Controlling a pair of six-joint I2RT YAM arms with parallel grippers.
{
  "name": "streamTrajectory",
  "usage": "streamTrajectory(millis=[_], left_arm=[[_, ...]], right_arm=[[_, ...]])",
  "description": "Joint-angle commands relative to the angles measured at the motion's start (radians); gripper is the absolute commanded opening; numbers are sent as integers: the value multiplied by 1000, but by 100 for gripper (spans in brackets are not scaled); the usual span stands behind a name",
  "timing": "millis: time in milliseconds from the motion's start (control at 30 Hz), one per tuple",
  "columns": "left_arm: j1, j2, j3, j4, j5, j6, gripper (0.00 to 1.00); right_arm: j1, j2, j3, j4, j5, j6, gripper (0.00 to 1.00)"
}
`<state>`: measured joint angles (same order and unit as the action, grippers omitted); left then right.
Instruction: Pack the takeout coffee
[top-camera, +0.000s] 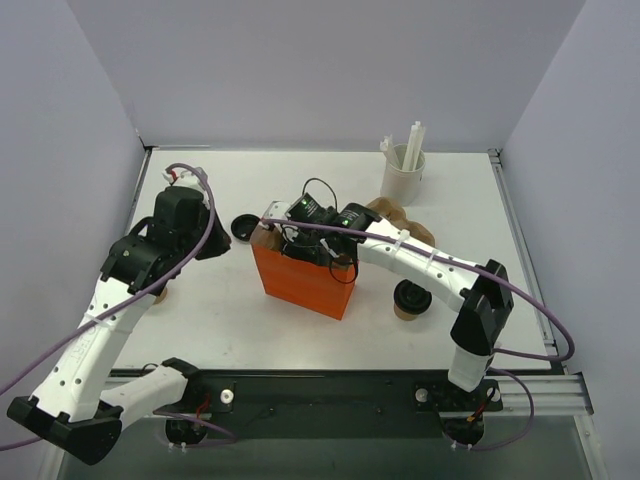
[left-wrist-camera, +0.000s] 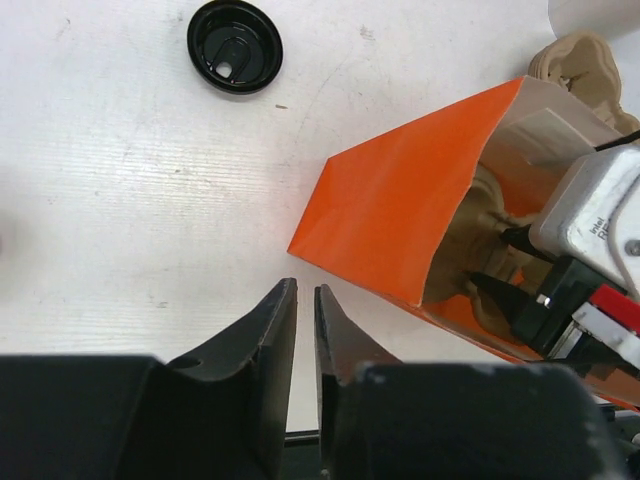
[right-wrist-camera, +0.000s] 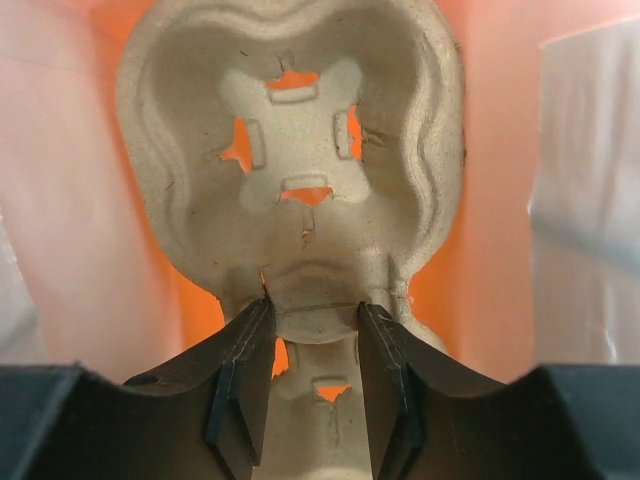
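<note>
Right hand (top-camera: 305, 222) reaches into the mouth of the orange bag (top-camera: 305, 280), seen from above; the takeout coffee (top-camera: 411, 298) stands on the surface (top-camera: 230, 320) just right of the bag, a loose black lid (top-camera: 243, 227) left of it. Left wrist view: left hand (left-wrist-camera: 305, 290), pinched nearly closed around nothing, hovers beside the bag. Right wrist view: the right hand clenches a pulp cup carrier (right-wrist-camera: 300, 150) inside the bag.

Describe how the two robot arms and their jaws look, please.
Both the left arm and the right arm have white shells with black joints and bases. A purple cable runs loosely along each. The jaws are black, tapered plastic.
</note>
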<state>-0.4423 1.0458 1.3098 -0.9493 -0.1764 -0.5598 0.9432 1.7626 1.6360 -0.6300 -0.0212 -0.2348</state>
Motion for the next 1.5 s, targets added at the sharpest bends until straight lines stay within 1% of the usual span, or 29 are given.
streamTrajectory(millis=[0,33,100,133,200,233,333,467,533,600,733,867,900,967,1000,1133,1200,1233,1333,1467], left_arm=[[7,-30,28,-16,-46,3,26],[7,-35,31,-14,-38,1,32],[7,-40,40,7,12,0,35],[7,-47,45,15,24,-5,37],[7,-52,55,24,40,-18,40],[7,-58,58,26,37,-22,41],[7,-66,63,20,11,-20,44],[7,-55,65,23,0,3,46],[7,-43,68,35,15,24,48],[7,-29,77,49,31,41,49],[7,25,108,75,92,66,49],[7,56,114,148,170,93,49],[5,62,112,165,176,106,49],[5,69,91,213,233,121,49],[5,69,80,230,242,136,49],[4,97,51,277,258,172,49],[4,117,49,279,259,192,49],[4,135,49,282,262,198,49],[2,155,45,291,279,218,47],[-10,161,20,320,293,238,46]], right_arm=[[-4,-3,-10,-42,50,22,38],[-4,-5,-2,-42,50,23,43],[-4,-17,8,-42,44,23,49],[-4,-23,12,-43,46,22,55],[-4,-43,24,-42,46,22,58],[-4,-49,27,-42,40,22,63],[-7,-69,39,-42,35,25,67],[-9,-91,61,-42,29,35,69],[-14,-95,84,-42,30,49,68],[-18,-103,103,-43,0,60,67],[-34,-123,136,-45,-20,107,64],[-43,-158,165,-45,-31,153,64],[-44,-164,171,-46,-33,179,64],[-44,-187,188,-46,-17,222,64],[-44,-196,193,-50,-10,274,64],[-46,-247,202,-53,18,389,63],[-46,-264,196,-66,75,472,62],[-47,-287,191,-69,99,555,61],[-46,-336,159,-69,118,641,61],[-46,-391,128,-74,182,675,61]])
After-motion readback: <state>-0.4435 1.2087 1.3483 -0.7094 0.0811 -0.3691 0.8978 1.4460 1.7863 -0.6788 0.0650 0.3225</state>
